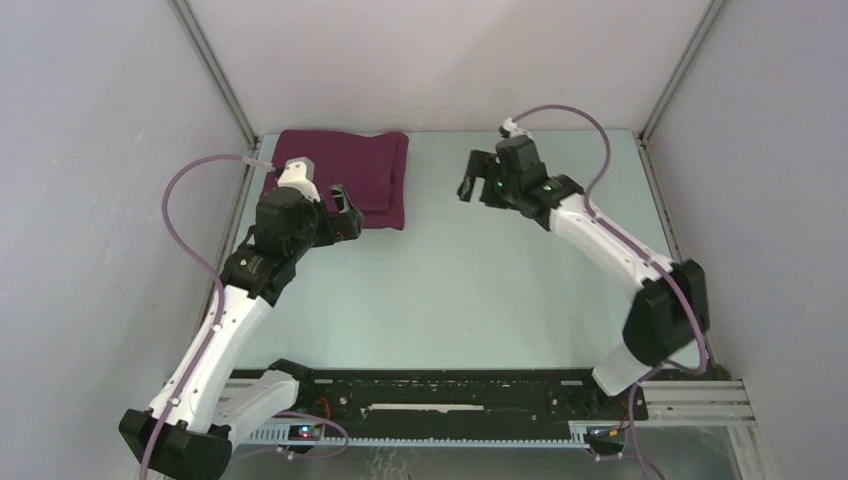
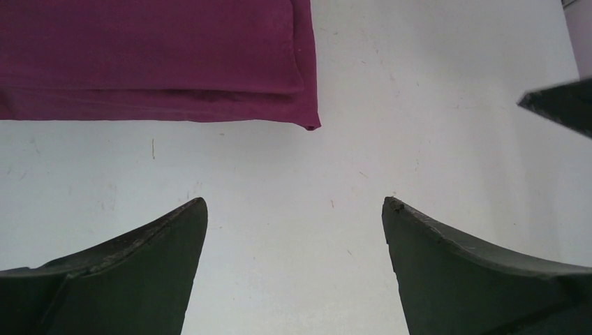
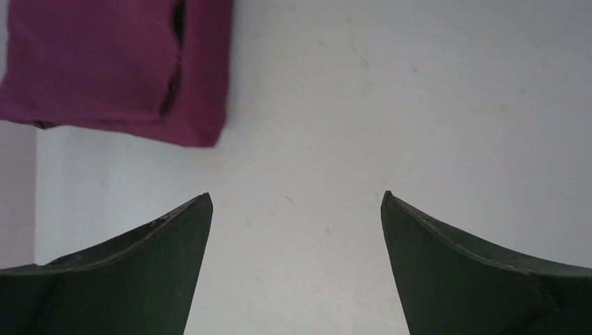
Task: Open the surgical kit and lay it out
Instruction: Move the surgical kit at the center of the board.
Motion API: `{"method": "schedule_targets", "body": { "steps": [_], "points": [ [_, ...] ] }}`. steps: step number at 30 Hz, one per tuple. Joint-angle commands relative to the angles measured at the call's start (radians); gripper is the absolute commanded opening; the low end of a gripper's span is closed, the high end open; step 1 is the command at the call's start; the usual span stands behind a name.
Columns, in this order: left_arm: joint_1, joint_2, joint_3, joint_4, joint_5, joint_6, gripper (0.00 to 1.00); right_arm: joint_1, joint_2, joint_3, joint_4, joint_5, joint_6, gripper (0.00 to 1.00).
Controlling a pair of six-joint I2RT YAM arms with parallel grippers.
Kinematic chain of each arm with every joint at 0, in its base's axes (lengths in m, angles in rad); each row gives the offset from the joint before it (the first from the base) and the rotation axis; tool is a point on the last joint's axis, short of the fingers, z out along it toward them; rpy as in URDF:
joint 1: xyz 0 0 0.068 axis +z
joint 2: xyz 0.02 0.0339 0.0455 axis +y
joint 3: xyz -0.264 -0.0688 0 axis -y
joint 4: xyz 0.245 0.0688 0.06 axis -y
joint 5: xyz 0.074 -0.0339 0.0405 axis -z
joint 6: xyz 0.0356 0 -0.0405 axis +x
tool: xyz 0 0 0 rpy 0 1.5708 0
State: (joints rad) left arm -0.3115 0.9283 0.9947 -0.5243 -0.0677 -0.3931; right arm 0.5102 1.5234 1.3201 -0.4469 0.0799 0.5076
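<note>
The surgical kit lies as a folded maroon cloth bundle at the far left of the table, still wrapped, so whatever is inside is hidden. My left gripper hovers at the bundle's near right corner, open and empty. In the left wrist view the kit fills the upper left, beyond my left gripper. My right gripper hangs open to the right of the bundle, apart from it. The right wrist view has the kit at its upper left, ahead of the empty right gripper.
Grey enclosure walls with metal corner posts close in the pale table on three sides. A black rail with cabling runs along the near edge between the arm bases. A dark fingertip of the right gripper shows at the left wrist view's right edge.
</note>
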Motion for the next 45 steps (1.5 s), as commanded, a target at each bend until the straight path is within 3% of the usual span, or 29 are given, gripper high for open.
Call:
{"method": "schedule_targets", "body": {
  "steps": [1, 11, 20, 33, 45],
  "points": [
    [0.02, 0.014, -0.009, 0.039, 0.016, -0.006, 1.0, 0.04, 0.172, 0.208, 0.054, -0.04, -0.002, 1.0],
    [0.045, 0.015, -0.004, 0.017, 0.028, 0.0, 1.0, 0.079, 0.604, 0.701, 0.007, -0.138, 0.001, 1.0],
    [0.054, -0.004, 0.006, -0.005, 0.032, -0.001, 1.0, 0.112, 0.858, 0.981, -0.022, -0.145, 0.014, 1.0],
    [0.054, -0.008, 0.002, -0.005, 0.044, -0.012, 1.0, 0.14, 1.042, 1.104, 0.031, -0.091, 0.021, 0.97],
    [0.054, -0.007, 0.0, -0.013, 0.034, -0.009, 1.0, 0.148, 1.086, 1.111, 0.066, -0.132, 0.042, 0.71]
  ]
}}
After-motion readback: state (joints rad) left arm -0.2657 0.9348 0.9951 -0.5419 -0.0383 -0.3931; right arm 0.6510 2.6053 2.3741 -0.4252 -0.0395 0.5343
